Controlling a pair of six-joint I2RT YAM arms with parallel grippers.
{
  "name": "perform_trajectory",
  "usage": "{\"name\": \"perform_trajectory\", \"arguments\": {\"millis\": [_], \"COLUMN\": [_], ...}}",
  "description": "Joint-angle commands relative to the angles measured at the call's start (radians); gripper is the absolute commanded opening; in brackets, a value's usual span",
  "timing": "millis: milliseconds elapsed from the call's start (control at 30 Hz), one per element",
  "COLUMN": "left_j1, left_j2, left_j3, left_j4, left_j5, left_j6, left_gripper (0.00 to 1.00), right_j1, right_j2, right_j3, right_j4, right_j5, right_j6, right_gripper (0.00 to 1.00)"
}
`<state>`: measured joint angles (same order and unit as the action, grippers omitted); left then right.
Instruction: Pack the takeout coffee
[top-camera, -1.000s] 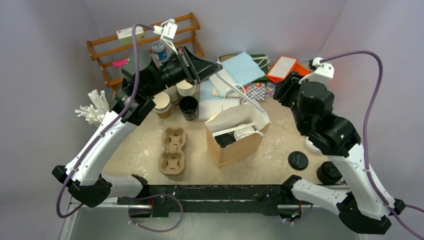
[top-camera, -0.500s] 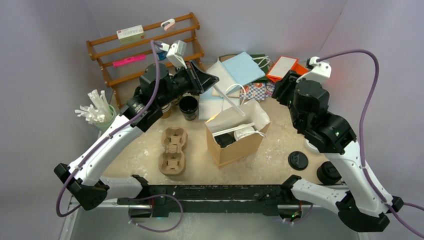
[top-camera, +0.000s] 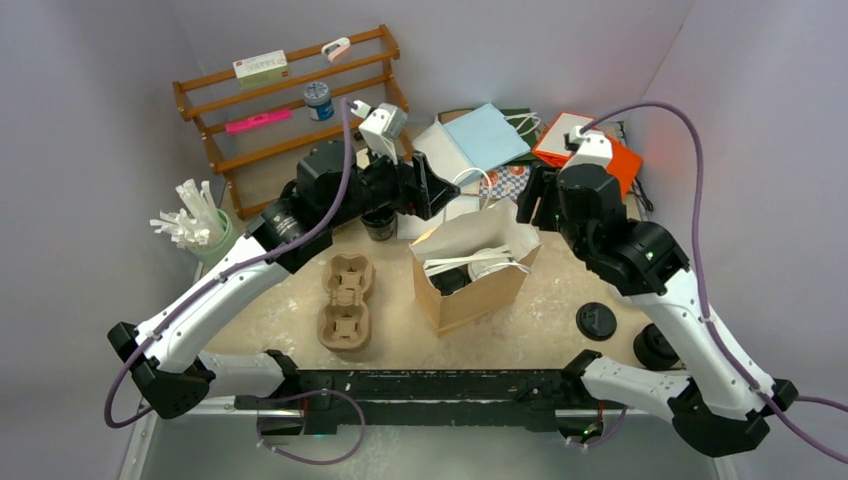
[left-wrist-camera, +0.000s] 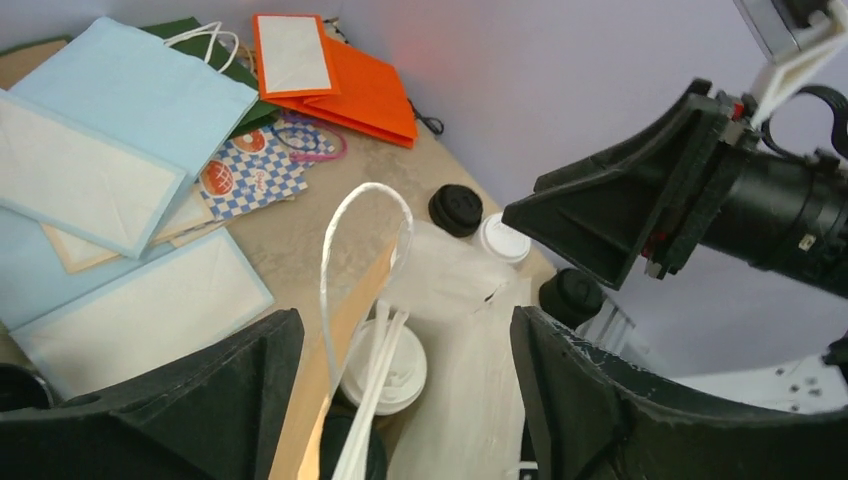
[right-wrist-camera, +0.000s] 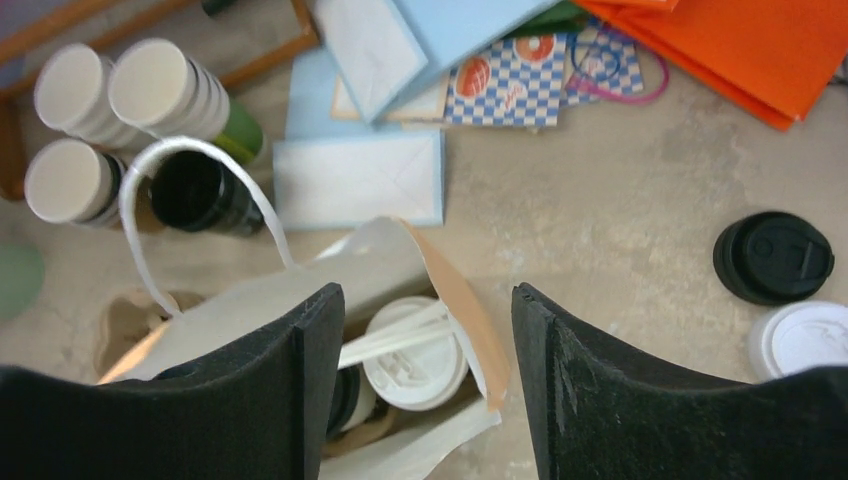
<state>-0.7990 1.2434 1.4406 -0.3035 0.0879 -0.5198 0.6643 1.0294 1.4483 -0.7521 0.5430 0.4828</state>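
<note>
Lidded cup (right-wrist-camera: 415, 365) is seen upright in bag (top-camera: 475, 295), straight below right end effector (right-wrist-camera: 425, 290), left end effector (left-wrist-camera: 405, 315) alongside, both wide, empty.

Inside the paper bag (right-wrist-camera: 370, 265), I see white straws across the white lid of one coffee cup (right-wrist-camera: 413, 355); the bag's walls hide its body. A dark-lidded cup is beside it. My right wrist view's edge cuts off a loose white lid (right-wrist-camera: 805, 340).
</note>
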Motion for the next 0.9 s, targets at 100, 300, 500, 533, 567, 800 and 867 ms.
{"name": "perform_trajectory", "arguments": {"millis": [100, 300, 500, 533, 567, 800, 867], "left_j1": [0.0, 0.0, -0.001, -0.001, -0.001, 0.0, -0.001], "left_j2": [-0.004, 0.069, 0.063, 0.065, 0.068, 0.12, 0.145], "left_j3": [0.067, 0.139, 0.077, 0.068, 0.06, 0.034, 0.051], "left_j4": [-0.199, -0.338, -0.344, -0.343, -0.34, -0.269, -0.269], "left_j5": [0.01, 0.008, 0.09, 0.096, 0.106, 0.114, 0.101], "left_j6": [0.214, 0.298, 0.322, 0.322, 0.326, 0.374, 0.397], "left_gripper": [0.55, 0.71, 0.72, 0.7, 0.68, 0.56, 0.56], "right_j1": [-0.005, -0.032, -0.086, -0.09, -0.093, -0.096, -0.097], "right_j2": [0.097, 0.197, 0.241, 0.239, 0.236, 0.249, 0.252], "right_j3": [-0.004, 0.077, 0.073, 0.067, 0.064, 0.085, 0.092], "right_j4": [-0.166, -0.201, -0.224, -0.22, -0.212, -0.196, -0.201], "right_j5": [-0.1, -0.17, -0.254, -0.256, -0.256, -0.265, -0.265], "right_j6": [0.036, -0.069, -0.083, -0.082, -0.081, -0.077, -0.07], "right_gripper": [0.59, 0.54, 0.5, 0.48, 0.45, 0.05, 0.0]}}
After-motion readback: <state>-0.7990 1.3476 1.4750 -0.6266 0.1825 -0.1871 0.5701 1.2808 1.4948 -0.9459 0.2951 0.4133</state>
